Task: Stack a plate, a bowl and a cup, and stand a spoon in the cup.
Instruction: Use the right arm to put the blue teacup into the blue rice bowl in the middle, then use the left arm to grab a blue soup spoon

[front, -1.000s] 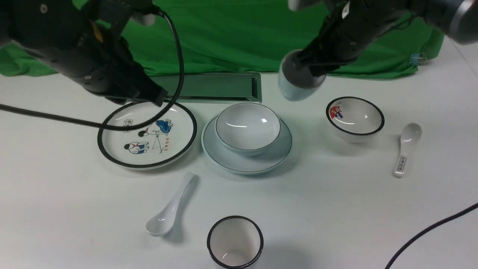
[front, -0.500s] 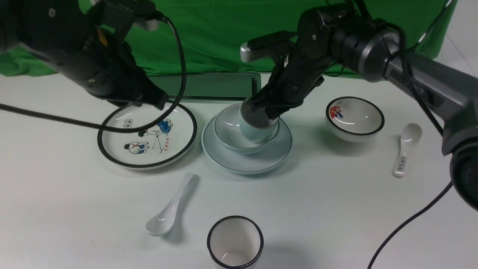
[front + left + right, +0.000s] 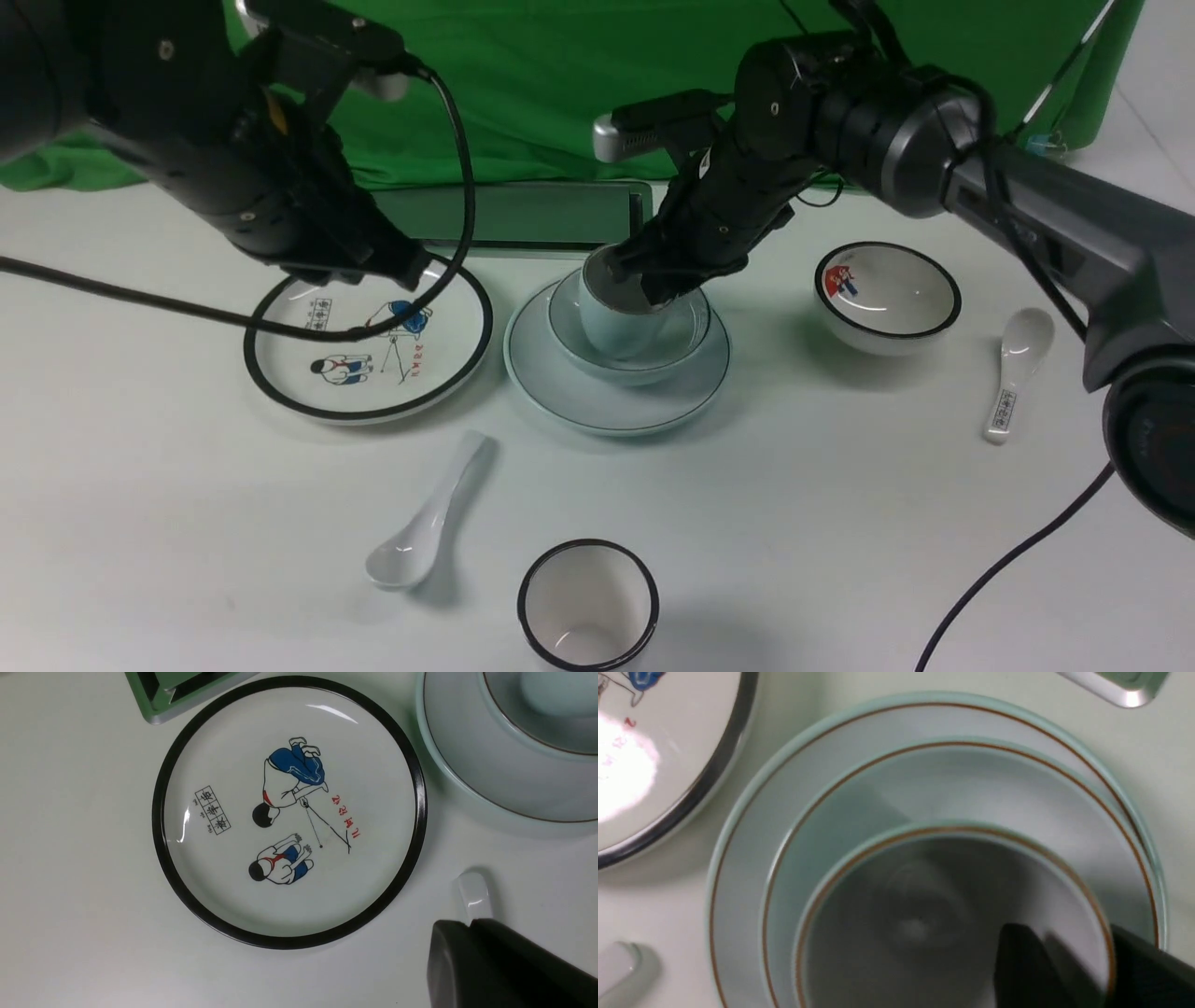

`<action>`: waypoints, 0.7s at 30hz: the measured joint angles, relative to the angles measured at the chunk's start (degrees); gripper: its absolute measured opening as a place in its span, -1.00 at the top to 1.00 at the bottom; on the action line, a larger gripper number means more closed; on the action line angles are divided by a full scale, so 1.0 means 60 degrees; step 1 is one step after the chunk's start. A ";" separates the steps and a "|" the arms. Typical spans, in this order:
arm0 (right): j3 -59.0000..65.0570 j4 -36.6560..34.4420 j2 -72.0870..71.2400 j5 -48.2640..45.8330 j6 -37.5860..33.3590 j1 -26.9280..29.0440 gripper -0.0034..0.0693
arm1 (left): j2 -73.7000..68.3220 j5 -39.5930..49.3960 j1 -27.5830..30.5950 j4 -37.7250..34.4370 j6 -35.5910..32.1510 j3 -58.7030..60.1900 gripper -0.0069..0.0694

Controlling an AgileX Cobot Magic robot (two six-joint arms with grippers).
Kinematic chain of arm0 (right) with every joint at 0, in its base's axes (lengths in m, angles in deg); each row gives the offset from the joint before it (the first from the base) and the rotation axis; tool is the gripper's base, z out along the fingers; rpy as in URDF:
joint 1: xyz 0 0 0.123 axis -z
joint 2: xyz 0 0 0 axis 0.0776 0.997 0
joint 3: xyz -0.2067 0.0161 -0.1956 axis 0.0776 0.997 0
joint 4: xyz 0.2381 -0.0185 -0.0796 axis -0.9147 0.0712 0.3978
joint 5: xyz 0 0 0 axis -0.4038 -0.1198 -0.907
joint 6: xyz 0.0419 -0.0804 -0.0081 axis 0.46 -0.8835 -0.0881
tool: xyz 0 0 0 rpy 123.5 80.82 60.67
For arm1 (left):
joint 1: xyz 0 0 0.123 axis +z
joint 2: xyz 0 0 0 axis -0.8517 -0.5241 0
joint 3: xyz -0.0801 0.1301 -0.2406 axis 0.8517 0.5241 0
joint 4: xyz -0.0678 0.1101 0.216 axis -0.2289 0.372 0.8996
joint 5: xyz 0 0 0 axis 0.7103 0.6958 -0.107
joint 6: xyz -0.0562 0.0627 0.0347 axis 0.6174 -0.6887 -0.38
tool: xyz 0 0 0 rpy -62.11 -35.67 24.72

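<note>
At mid-table, the cup (image 3: 609, 325) stands in the bowl (image 3: 693, 343) on the plate (image 3: 560, 392); only the spoon (image 3: 420, 532), lying near-left, remains.
The right gripper (image 3: 644, 280) straddles the cup's wall, gripping or loosened I cannot tell; the left gripper (image 3: 409, 266) hangs closed over the cartoon plate (image 3: 448, 359).

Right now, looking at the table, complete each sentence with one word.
The pale blue-green cup sits inside the ____. That bowl rests on the pale blue-green ____. The plain white spoon lies on the ____. The ____ tool straddles the cup's rim.
Missing words: bowl, plate, table, right.
</note>
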 joint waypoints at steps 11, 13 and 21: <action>-0.0877 0.1257 -0.2013 -0.2440 -0.0873 0.0000 -0.66 | -0.0495 -0.0019 0.0000 -0.1045 -0.0372 0.0300 0.43; -0.0865 0.1795 -0.2427 -0.2733 -0.0940 0.0000 -0.66 | -0.0694 -0.0046 0.0000 -0.1528 -0.0726 0.0532 0.26; 0.0290 0.2767 -0.4572 -0.3020 -0.1075 0.0000 -0.66 | -0.1993 -0.1122 -0.0074 -0.1994 -0.0779 0.1078 -0.56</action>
